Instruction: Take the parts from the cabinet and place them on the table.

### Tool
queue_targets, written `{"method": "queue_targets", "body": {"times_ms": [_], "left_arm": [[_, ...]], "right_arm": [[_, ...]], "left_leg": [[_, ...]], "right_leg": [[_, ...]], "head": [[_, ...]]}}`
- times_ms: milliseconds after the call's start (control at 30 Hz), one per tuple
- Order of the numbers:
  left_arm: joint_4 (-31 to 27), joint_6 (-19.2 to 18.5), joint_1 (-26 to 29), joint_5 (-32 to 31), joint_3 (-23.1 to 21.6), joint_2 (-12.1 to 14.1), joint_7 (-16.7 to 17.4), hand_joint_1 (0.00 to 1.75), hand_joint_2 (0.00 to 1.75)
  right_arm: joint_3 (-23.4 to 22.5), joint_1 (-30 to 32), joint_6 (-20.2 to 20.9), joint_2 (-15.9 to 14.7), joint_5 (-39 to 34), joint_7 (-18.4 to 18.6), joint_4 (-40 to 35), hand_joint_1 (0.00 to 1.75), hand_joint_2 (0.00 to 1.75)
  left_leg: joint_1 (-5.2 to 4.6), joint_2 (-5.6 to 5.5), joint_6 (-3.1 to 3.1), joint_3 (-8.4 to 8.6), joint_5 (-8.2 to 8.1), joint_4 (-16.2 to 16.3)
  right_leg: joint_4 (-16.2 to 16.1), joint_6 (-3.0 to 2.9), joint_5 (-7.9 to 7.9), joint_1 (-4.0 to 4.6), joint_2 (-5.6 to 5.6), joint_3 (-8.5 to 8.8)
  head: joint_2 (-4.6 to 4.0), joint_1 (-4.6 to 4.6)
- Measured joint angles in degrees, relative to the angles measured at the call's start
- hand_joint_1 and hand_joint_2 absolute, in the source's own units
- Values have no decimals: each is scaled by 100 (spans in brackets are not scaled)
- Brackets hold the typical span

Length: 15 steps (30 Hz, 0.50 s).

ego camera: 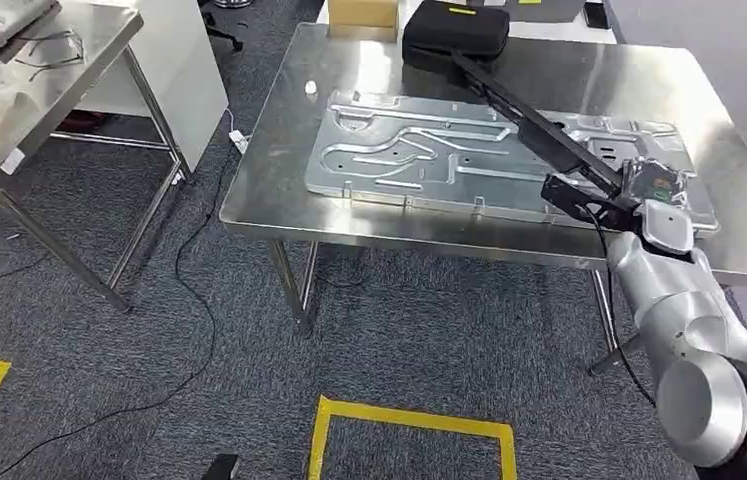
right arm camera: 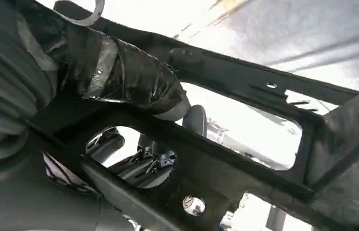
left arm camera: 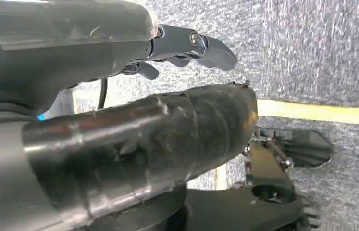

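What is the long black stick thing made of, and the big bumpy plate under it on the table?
The long black part, held by the right hand, looks like matte painted metal: thin edges, punched holes. The big plate looks like bare pressed sheet metal, silvery with stamped grooves. The table seems to be brushed steel, with soft reflections.

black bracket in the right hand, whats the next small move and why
Probably lower it and let go: the right hand grips the long black bracket by its near end, and it already stretches across the steel table, over the stamped metal panel.
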Motion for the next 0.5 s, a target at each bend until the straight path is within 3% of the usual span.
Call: {"method": "queue_targets", "body": {"times_ms": [33,67,100,167,233,267,300,367,400,433,467,500], "left_arm": [[0,0,-1,0,0,0,0,0,0],[0,0,-5,0,0,0,0,0,0],[0,2,-22,0,0,0,2,0,0],[0,9,-14,-2,0,0,0,0,0],[0,9,-10,-2,0,2,0,0,0],[0,9,-12,-2,0,2,0,0,0],[0,7,-15,-2,0,2,0,0,0],[0,7,-5,-2,0,2,0,0,0],[0,7,2,-2,0,2,0,0,0],[0,7,5,-2,0,2,0,0,0],[0,7,3,-2,0,2,0,0,0],[0,7,-2,-2,0,2,0,0,0]], "right_arm": [[0,2,0,0,-2,-4,2,175,175],[0,-1,-7,2,0,-15,11,175,175],[0,5,-13,2,-2,-30,7,175,175],[-2,32,-13,2,0,-28,7,175,175],[-2,34,-13,0,0,-31,-2,175,175],[-2,30,-15,2,0,-37,-7,175,175],[-2,30,-15,2,0,-39,-13,175,175],[-2,32,-15,2,0,-37,-13,175,175],[-2,34,-15,2,0,-37,-13,175,175],[-2,37,-13,2,0,-39,-13,175,175],[-2,37,-13,2,-2,-39,-13,175,175],[-2,37,-13,2,0,-39,-13,175,175]], "left_leg": [[2,0,-42,-12,-72,77],[-9,3,-73,-42,-96,99],[-33,-4,-108,-73,-125,175],[-33,-7,-139,-69,-119,138],[-21,7,-199,-107,-197,195],[-19,21,-235,-160,-314,380],[-10,26,-258,-328,-511,753],[10,28,-285,-782,-864,1662],[14,28,-287,-929,-887,1906],[15,28,-277,-954,-782,1887],[15,28,-256,-857,-553,1609],[13,28,-221,-650,-256,1142]], "right_leg": [[-520,18,234,-24,-17,195],[-506,6,74,5,-12,242],[-584,-53,104,31,-2,255],[-563,-105,83,39,-2,234],[-603,-182,96,4,-8,263],[-610,-216,82,2,-11,287],[-610,-240,67,5,-19,307],[-608,-278,40,20,-24,331],[-606,-291,30,27,-21,340],[-605,-291,18,30,-14,357],[-604,-286,-1,34,-3,381],[-604,-274,-22,40,5,418]], "head": [[0,2],[0,6],[0,-13],[0,-9],[0,-7],[0,-7],[0,-5],[0,-4],[0,-7],[0,-4],[0,-7],[0,-7]]}}
